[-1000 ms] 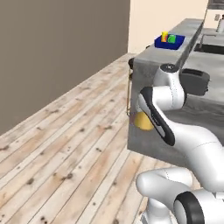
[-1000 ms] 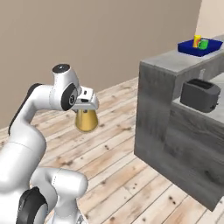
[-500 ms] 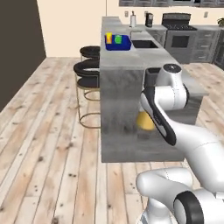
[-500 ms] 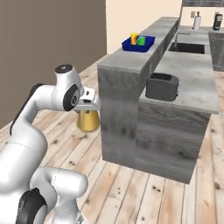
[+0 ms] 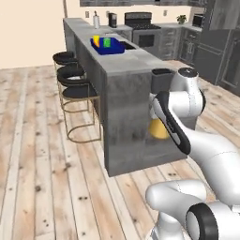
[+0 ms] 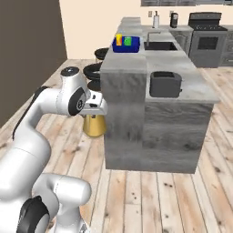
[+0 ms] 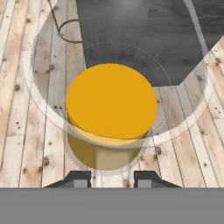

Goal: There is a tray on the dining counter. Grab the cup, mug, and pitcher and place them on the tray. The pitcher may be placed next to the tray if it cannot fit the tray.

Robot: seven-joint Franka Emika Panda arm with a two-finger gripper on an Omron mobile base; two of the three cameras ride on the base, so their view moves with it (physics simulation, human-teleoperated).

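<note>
My gripper (image 6: 94, 110) is shut on the rim of the pitcher (image 6: 94, 125), a clear vessel with orange-yellow liquid, which hangs above the wood floor beside the end of the dining counter (image 6: 124, 68). In the hand view I look down into the pitcher (image 7: 111, 100), with the gripper (image 7: 111, 177) closed on its near wall. From the left base view the pitcher (image 5: 159, 130) peeks out behind my forearm. The deep-blue tray (image 6: 126, 46) sits further along the counter top, holding the yellow cup (image 6: 119, 39) and the green mug (image 6: 128, 41). The tray (image 5: 112, 48), cup (image 5: 96, 40) and mug (image 5: 107, 42) also show from the left.
A dark toaster (image 6: 165, 84) stands on the lower counter beside the dining counter's end. Black stools (image 5: 70, 71) with gold legs line the dining counter's left side. A sink (image 6: 159, 45) and a stove (image 6: 207, 32) lie beyond. Open wood floor surrounds me.
The whole picture has shifted as the base drove and turned; the counter's end now faces me. The pitcher stays held in the gripper in the same pose.
</note>
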